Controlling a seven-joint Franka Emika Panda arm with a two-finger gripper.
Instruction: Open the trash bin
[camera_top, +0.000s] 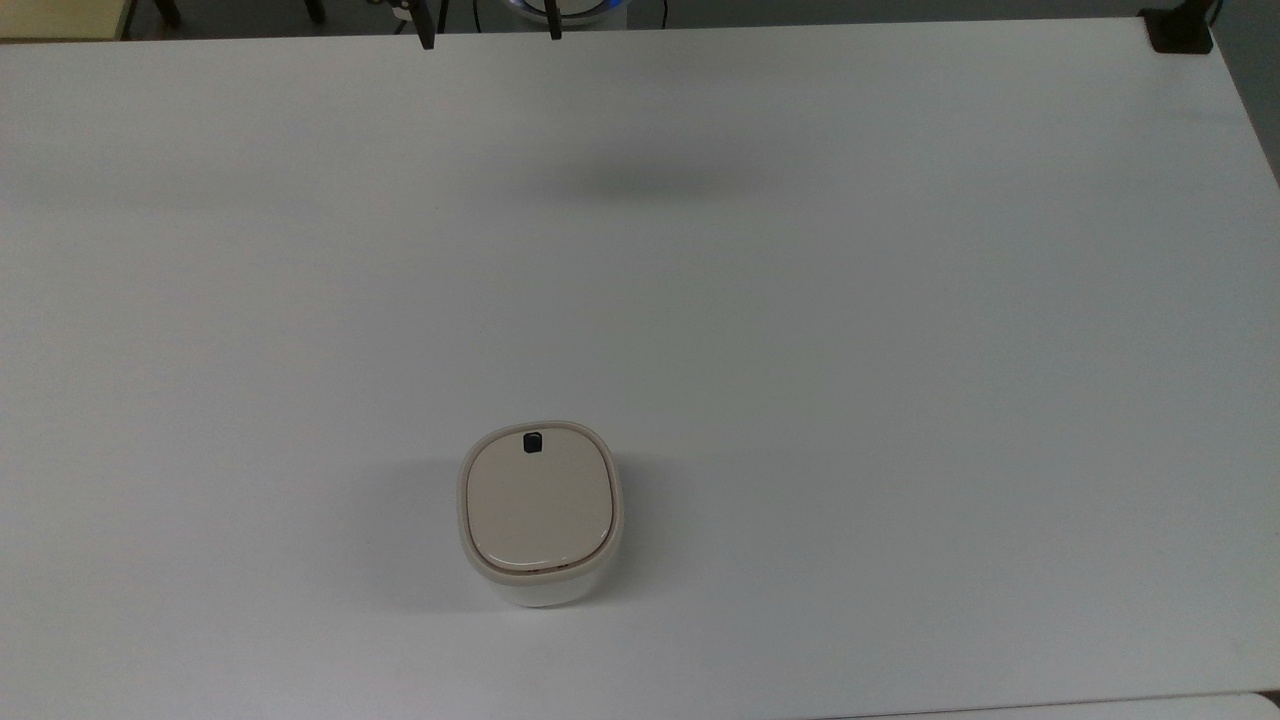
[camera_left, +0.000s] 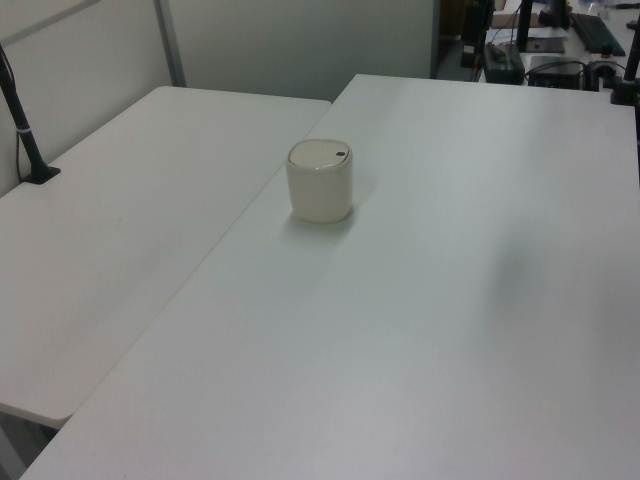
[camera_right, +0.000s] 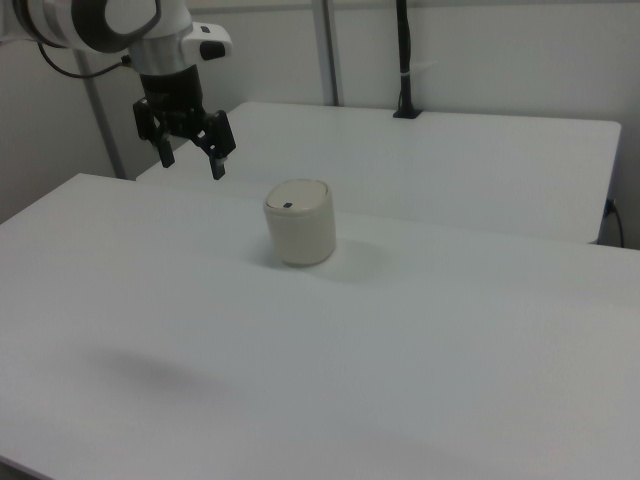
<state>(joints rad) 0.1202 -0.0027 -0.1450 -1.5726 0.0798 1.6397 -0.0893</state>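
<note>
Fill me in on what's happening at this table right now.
A Franka arm's gripper hangs in the air with its fingers apart, holding nothing, up and to the right view's left of a small trash bin. The bin stands alone on the white table, its beige lid flat and closed, the black button near one edge untouched. Opening it has not started yet.

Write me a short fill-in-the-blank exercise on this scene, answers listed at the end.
1. The trash bin has its lid ____.
2. The small button on the lid is ____ in colour.
3. In the right view, the tool hangs with its fingers ____.

Answers: shut; black; open
</note>
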